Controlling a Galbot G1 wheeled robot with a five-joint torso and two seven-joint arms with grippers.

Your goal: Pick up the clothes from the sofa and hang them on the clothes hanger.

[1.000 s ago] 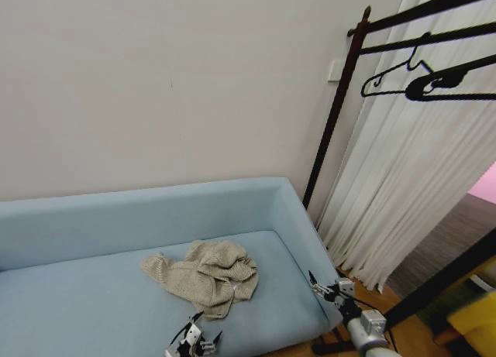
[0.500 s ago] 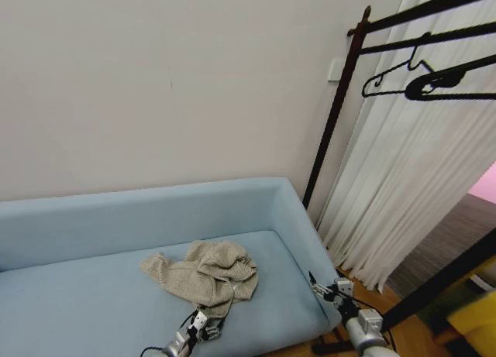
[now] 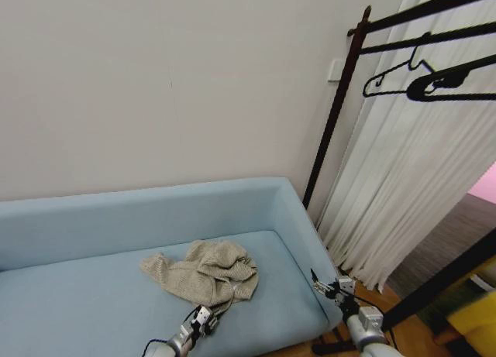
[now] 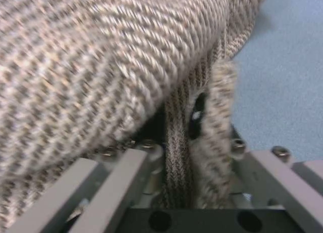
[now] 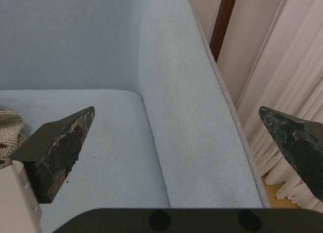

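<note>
Beige knit sweater [image 3: 203,272] lies crumpled on the seat of the light-blue sofa [image 3: 93,217], toward its R end. Head view puts the L gripper [image 3: 203,320] low at the sweater's near edge, touching the hem, but too small there to read the fingers. L wrist view fills that in: fingers [image 4: 126,172] closing, a fold of knit standing betw. them. R gripper [image 3: 327,286] hangs by the sofa's R armrest, well apart from the sweater. R wrist view gives its dark fingertips [image 5: 55,152] wide apart over armrest and seat corner. Head view adds the dark rack [image 3: 333,117] just beside the sofa's R end, black hangers [image 3: 449,80] on its bar, white curtain [image 3: 403,187] behind.
</note>
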